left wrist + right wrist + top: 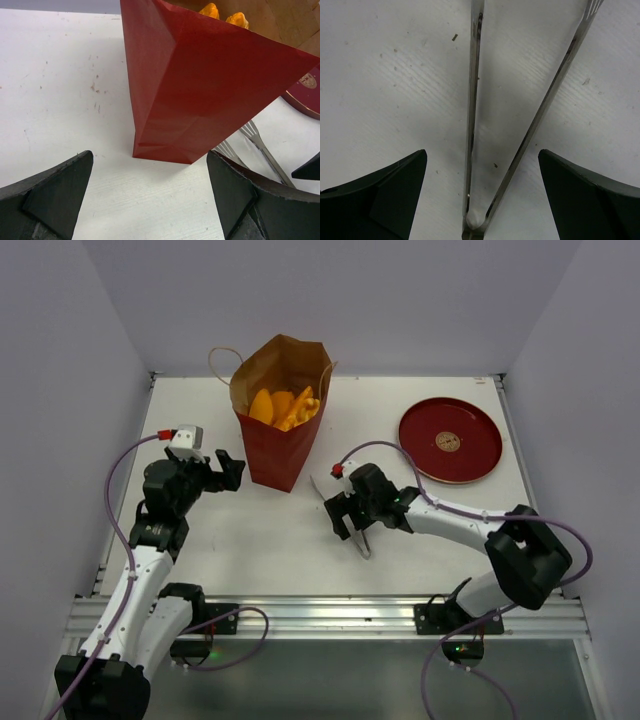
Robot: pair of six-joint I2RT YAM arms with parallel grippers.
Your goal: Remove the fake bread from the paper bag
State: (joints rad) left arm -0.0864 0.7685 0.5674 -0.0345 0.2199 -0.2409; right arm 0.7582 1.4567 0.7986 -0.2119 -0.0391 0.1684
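Currently the right gripper [482, 154] is wide open and empty, straddling the steel tongs [474, 100] at centre frame. The left gripper [150, 154], likewise open and empty, faces the paper bag [200, 90]. The fake bread [285, 405] sits inside, upper centre. Risk: an off-centre closure may skid the tongs, and a nudge may topple the bag.

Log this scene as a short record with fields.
paper bag: upright, mouth open, far left-centre of the table
fake bread: all inside the bag
plate: far right
tongs: flat on the table, right of the bag
left gripper: open, facing the bag's base
right gripper: open, straddling the tongs
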